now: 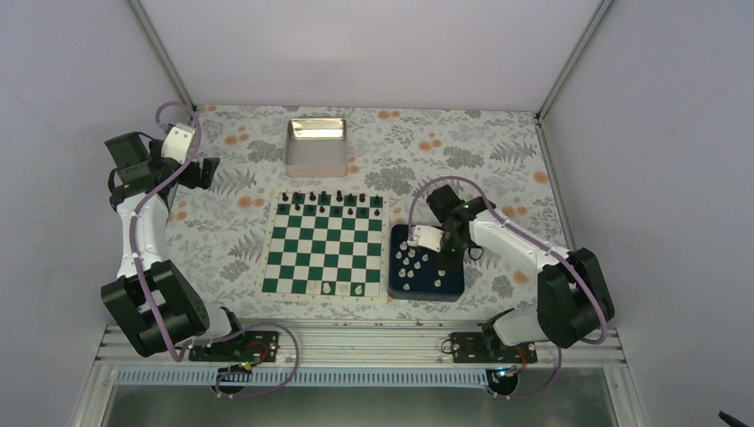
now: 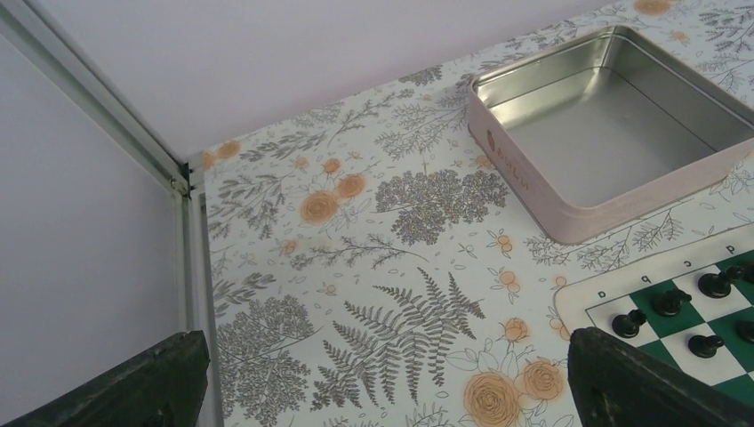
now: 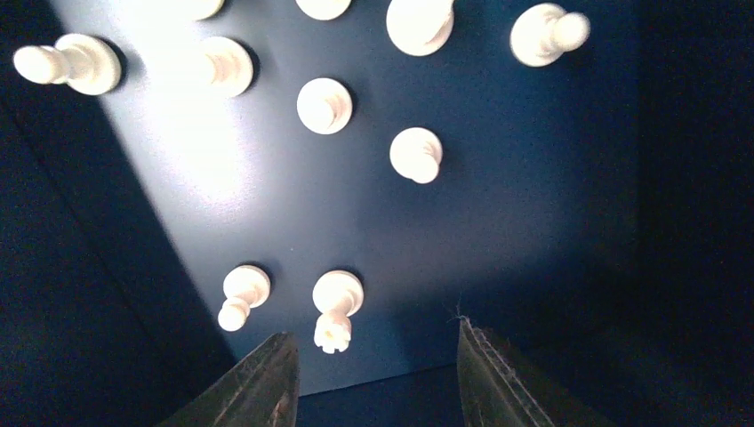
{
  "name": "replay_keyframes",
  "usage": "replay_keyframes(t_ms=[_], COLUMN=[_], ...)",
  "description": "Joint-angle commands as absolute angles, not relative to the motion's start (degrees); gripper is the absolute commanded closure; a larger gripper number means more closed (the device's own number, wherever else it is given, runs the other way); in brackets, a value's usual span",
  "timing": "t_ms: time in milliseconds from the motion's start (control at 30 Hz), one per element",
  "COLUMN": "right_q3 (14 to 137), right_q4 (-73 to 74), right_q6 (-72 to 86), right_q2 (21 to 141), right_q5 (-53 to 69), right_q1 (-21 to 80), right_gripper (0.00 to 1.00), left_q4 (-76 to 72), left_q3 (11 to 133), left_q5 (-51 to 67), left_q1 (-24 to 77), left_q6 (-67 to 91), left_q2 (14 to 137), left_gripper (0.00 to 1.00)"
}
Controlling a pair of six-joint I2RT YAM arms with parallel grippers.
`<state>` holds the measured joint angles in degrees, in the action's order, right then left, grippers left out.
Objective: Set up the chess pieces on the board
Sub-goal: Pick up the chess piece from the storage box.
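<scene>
The green and white board (image 1: 311, 253) lies at the table's middle. Small black pieces (image 1: 333, 197) line its far row, and four white chess pieces (image 1: 342, 289) stand on its near row. Several more white chess pieces (image 1: 411, 262) stand in the dark blue tray (image 1: 453, 286) right of the board. My right gripper (image 1: 442, 253) hovers over this tray, open and empty (image 3: 373, 374). A crown-topped white piece (image 3: 336, 307) and a pawn (image 3: 240, 296) stand just ahead of its fingertips. My left gripper (image 1: 206, 171) is open and empty at the far left (image 2: 391, 391).
An empty metal tin (image 1: 316, 147) sits behind the board; it also shows in the left wrist view (image 2: 613, 124). The board's far-left corner with black pieces (image 2: 669, 302) shows there too. Enclosure walls and a metal post (image 2: 182, 178) bound the table's far left.
</scene>
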<state>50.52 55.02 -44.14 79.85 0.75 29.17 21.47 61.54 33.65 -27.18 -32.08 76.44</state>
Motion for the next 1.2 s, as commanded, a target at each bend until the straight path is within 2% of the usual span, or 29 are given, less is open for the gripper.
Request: replay_keyframes(t_ms=[0, 467, 633, 900, 1167], right_q3=[49.2, 46.1, 45.3, 47.3, 55.9], right_q4=[53.6, 52.3, 51.7, 52.1, 59.3], right_q6=[-44.3, -43.2, -42.9, -42.4, -40.5], right_q2=[81.9, 83.7, 84.0, 83.1, 81.0], right_q5=[0.8, 0.9, 0.9, 1.5, -0.1], right_q1=[28.9, 28.9, 28.9, 28.9, 31.3], right_gripper=[0.52, 0.53, 0.59, 0.84, 0.88], left_q4=[19.9, 21.1, 21.1, 21.3, 21.3], left_q3=[60.7, 62.4, 62.7, 63.1, 62.7], left_q5=[33.8, 34.1, 34.0, 33.8, 33.8], left_q1=[-26.9, -26.6, -26.3, -26.0, -25.9], left_q6=[-31.5, -31.5, -31.4, -31.4, -31.5], left_q2=[75.5, 76.2, 76.5, 76.6, 76.5], left_gripper=[0.00, 0.00, 0.00, 0.00, 0.00])
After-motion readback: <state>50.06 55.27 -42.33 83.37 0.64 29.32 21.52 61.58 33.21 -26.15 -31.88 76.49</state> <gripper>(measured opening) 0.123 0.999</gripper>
